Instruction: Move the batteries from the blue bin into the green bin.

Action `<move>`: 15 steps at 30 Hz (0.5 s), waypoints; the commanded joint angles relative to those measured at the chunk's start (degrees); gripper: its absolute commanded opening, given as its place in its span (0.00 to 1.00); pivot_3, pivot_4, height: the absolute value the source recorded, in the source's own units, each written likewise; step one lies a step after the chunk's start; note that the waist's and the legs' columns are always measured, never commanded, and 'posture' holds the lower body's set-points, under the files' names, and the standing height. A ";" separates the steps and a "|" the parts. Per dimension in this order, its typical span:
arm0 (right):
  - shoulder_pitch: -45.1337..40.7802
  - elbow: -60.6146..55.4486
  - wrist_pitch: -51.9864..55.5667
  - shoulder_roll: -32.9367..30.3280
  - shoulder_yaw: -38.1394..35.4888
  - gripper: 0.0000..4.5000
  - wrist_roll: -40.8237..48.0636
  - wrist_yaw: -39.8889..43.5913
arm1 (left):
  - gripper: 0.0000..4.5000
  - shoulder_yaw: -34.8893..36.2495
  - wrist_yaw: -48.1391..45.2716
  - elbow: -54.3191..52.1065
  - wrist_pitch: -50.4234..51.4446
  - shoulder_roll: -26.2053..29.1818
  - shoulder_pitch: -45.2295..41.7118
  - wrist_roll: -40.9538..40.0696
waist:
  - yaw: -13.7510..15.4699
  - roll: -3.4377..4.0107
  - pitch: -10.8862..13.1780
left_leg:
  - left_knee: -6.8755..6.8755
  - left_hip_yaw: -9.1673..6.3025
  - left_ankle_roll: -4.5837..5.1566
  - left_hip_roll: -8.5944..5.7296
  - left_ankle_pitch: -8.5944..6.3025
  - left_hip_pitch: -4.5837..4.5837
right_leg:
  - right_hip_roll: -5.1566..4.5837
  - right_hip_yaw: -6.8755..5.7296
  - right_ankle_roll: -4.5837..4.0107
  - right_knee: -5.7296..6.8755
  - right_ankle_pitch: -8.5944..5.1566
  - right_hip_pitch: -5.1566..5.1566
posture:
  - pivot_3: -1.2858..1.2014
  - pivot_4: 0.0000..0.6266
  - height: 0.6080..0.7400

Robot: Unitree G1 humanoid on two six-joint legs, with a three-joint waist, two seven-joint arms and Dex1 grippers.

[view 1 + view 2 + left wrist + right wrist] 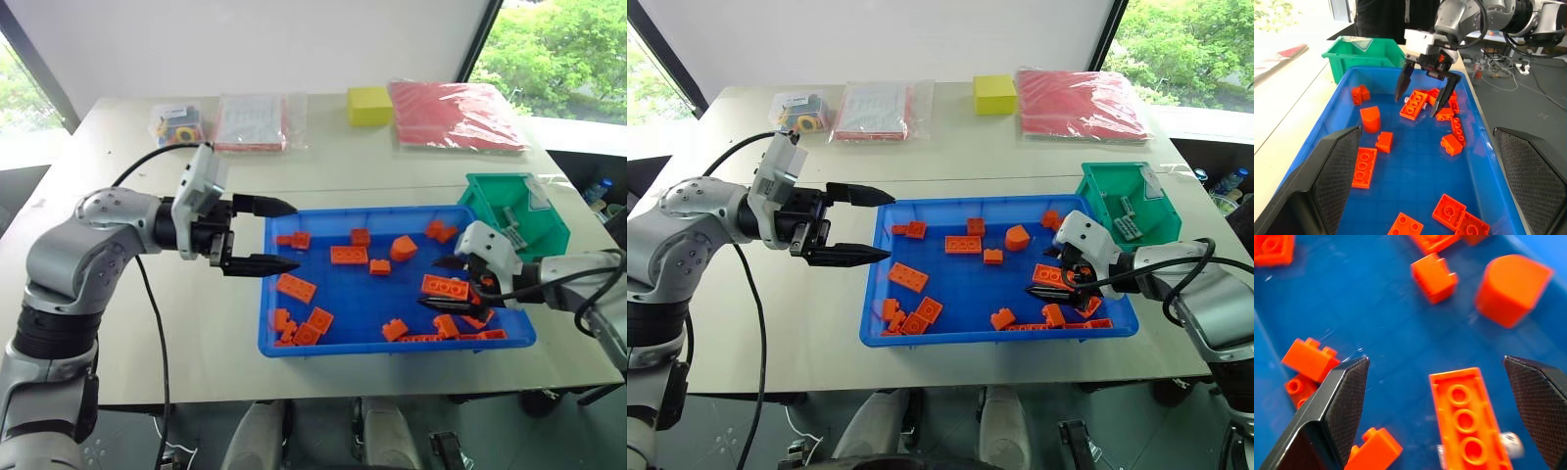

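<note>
The blue bin [392,343] holds scattered orange bricks. My right gripper [431,283] is open inside its right end, its fingers straddling a long orange brick [1466,423] without touching it. A small white end, perhaps a battery [1511,444], peeks out beside that brick, mostly hidden. Grey batteries [1128,228] lie in the green bin [1104,191], which stands against the blue bin's far right corner. Open and empty, my left gripper [294,236] hovers level over the blue bin's left rim, pointing right.
Several orange bricks [349,255] litter the blue bin. At the table's far side lie a yellow block [370,105], a red packet [456,113] and two plastic bags [251,120]. A black cable [152,294] hangs by the left arm.
</note>
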 commanded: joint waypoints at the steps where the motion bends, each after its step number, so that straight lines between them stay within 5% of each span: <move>1: -0.89 1.86 -3.13 -1.00 0.74 0.99 -2.68 1.20 | 1.00 1.50 0.15 -1.43 -0.99 0.54 0.28 -0.18 | 0.00 0.00 0.00 | 0.00 0.01 0.00 0.00 0.00 0.00 | -0.01 0.00 0.00 0.00 0.00 0.00 | 0.52 0.24 0.64; 10: -0.38 5.68 -6.89 -0.02 2.79 0.99 -7.19 1.99 | 1.00 2.03 0.85 -2.29 -0.72 0.61 0.95 -0.51 | 0.04 0.00 0.00 | 0.00 0.01 0.00 -0.01 0.00 0.00 | -0.01 0.00 0.00 0.00 0.00 0.00 | 0.52 0.24 0.64; 13: -0.89 6.39 -6.89 0.87 2.72 0.83 -7.80 1.40 | 1.00 2.00 0.82 -1.98 -0.70 0.64 0.56 -0.54 | 0.04 0.00 0.00 | 0.00 0.00 0.00 -0.01 0.00 0.00 | -0.01 0.00 0.00 0.00 0.00 0.00 | 0.52 0.24 0.64; 15: -0.98 6.14 -6.76 1.21 2.48 0.59 -7.96 1.29 | 1.00 1.98 0.79 -1.90 -0.71 0.67 0.41 -0.55 | 0.04 0.00 0.00 | 0.00 0.00 0.00 -0.01 0.00 0.00 | 0.00 0.00 0.00 0.00 0.00 0.00 | 0.52 0.24 0.64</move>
